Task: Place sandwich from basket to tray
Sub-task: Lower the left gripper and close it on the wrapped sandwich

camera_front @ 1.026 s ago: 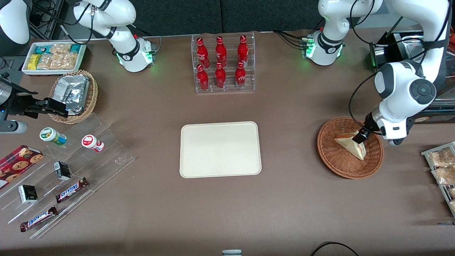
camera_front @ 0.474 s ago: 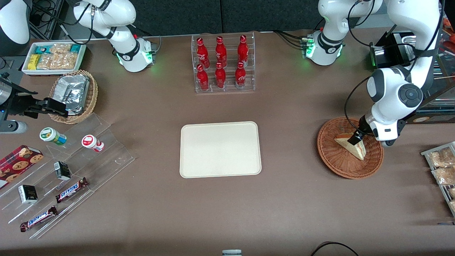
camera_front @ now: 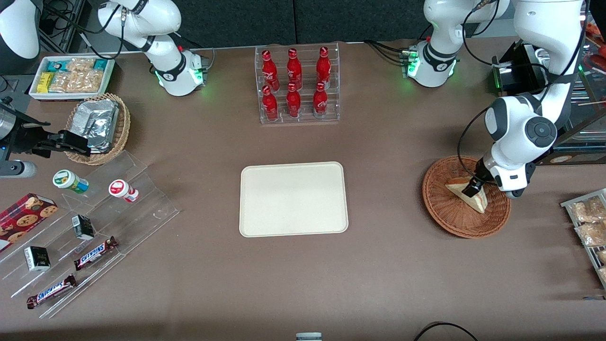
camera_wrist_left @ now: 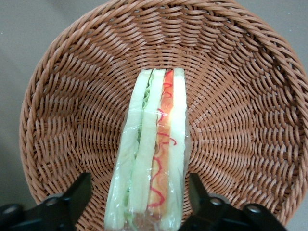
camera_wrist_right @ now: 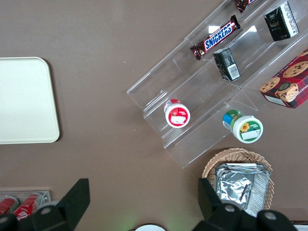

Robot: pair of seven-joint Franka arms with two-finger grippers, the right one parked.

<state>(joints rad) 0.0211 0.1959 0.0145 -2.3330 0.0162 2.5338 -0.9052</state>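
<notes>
Where the working arm bends down over the round reddish-brown woven wicker basket (camera_front: pixel 466 197), its white wrist housing covers part of the basket's rim and most of the tool (camera_front: pixel 473 188), so the front view shows only a dark tip over the small triangular wedge sandwich of pale cream bread (camera_front: pixel 468 196). From the wrist view the tool (camera_wrist_left: pixel 137 202) is plainer: its two dark fingers (camera_wrist_left: pixel 72 199) stand spread apart, one on either side of the sandwich (camera_wrist_left: pixel 153 154), with a strip of wicker showing between each finger and the bread, so nothing is clamped; whether the pads touch the clear wrap lower down cannot be told, because the frame cuts off the fingers' bases and the near end of the wedge. That sandwich lies in the middle of the basket (camera_wrist_left: pixel 240 96), edge up, its green and red-orange filling layers visible through glossy film. Part of the basket's rim runs out of the wrist picture. Well apart from it, toward the middle of the brown counter (camera_front: pixel 388 265), sits the flat cream-white rectangular tray (camera_front: pixel 293 199) with rounded corners, nothing on it.
</notes>
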